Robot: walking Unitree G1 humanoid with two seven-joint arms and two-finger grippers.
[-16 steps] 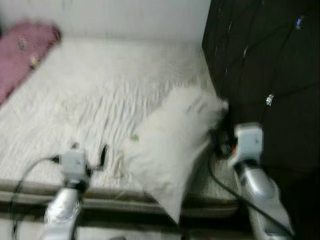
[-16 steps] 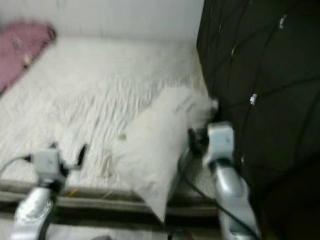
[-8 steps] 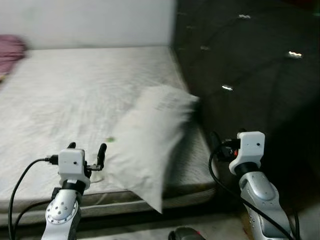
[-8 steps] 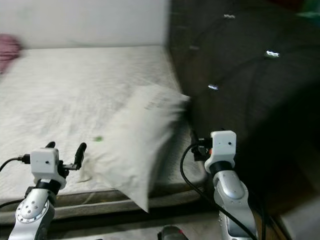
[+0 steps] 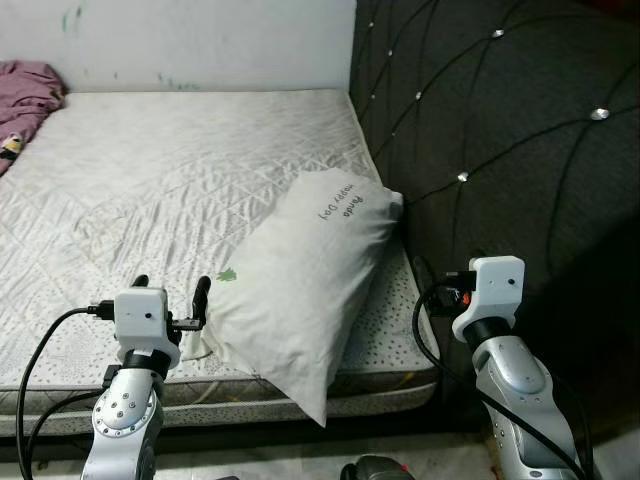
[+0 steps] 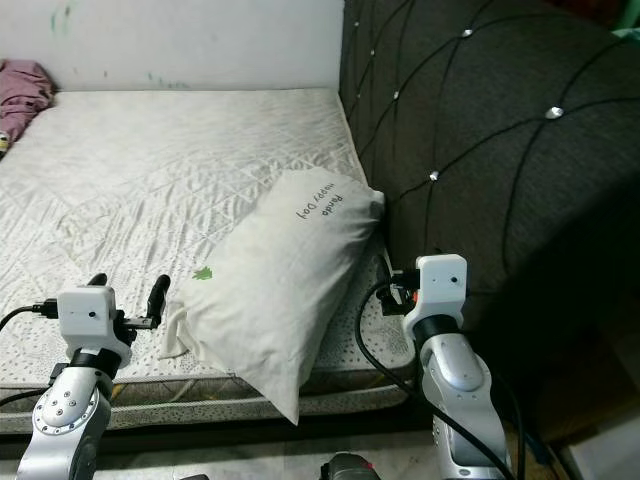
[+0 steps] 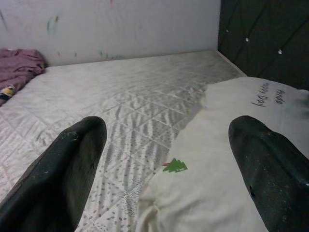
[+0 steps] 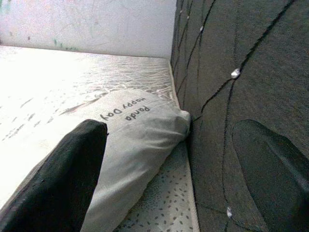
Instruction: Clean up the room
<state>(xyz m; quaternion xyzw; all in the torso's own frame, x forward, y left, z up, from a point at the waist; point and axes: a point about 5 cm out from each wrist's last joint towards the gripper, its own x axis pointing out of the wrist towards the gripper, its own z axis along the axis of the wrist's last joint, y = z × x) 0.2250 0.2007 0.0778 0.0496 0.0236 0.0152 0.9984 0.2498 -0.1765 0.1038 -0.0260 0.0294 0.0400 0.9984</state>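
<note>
Pillow point(image 5: 305, 280) time: on our far left a pink blanket point(image 5: 28, 88) sits bunched at the mattress point(image 5: 180, 170) corner, and our left end effector point(image 5: 170, 292) hovers near the bed's front edge, fingers spread, just beside the pillow. We see that white pillow lying slanted against the dark tufted headboard point(image 5: 500, 130), overhanging the mattress edge. Over right, our right end effector point(image 8: 183, 169) hangs by the headboard, fingers spread wide.

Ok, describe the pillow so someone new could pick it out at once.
Start at the bed with its bare quilted mattress, and go to the near corner beside the dark tufted headboard. The pillow lies there, overhanging the edge: white, with a small green tree print and handwritten lettering.
</note>
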